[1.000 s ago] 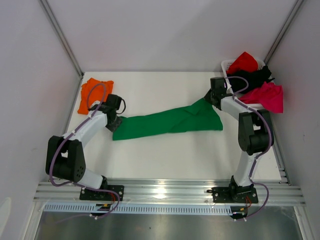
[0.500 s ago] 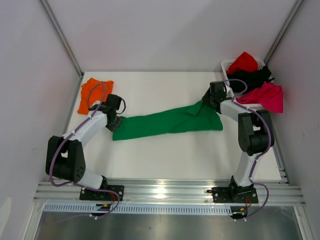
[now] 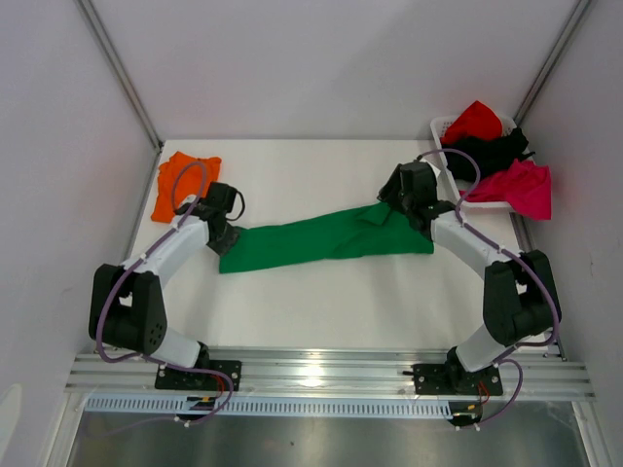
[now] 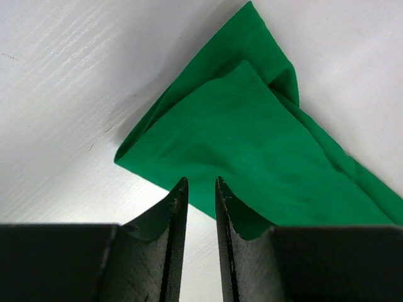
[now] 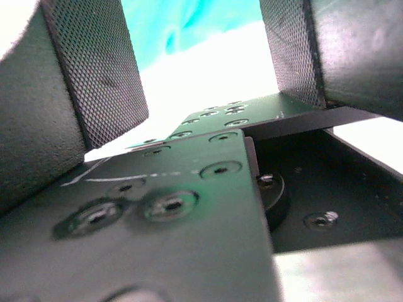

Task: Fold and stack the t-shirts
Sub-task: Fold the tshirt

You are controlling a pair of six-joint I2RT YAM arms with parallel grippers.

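Green t-shirt (image 3: pixel 321 238) is what both sets of fingers are working at, one at each end. My left fingers (image 4: pixel 173 239) stand only a narrow slot apart, tips down over the near-left corner of the cloth. Through the slot I see green at the tips and bare tabletop (image 3: pixel 321 302) behind them. I cannot tell whether the tips touch the cloth. That corner lies folded over in a double layer.

My right fingers (image 5: pixel 94 82) stand wide apart with nothing between the pads. A patch of the cloth shows beyond them, washed out by glare. From above, that arm's head sits over the far edge of the shirt's right end.

The shirt itself lies flat on the tabletop as a long band running from left to right, slightly higher at the right.

Beyond the left arm, an orange t-shirt (image 3: pixel 185 180) lies in the far-left corner. At the far right a white basket (image 3: pixel 440 126) holds a red t-shirt (image 3: pixel 474 119) and a black t-shirt (image 3: pixel 487 151), and a magenta t-shirt (image 3: pixel 521 187) hangs over its near side.
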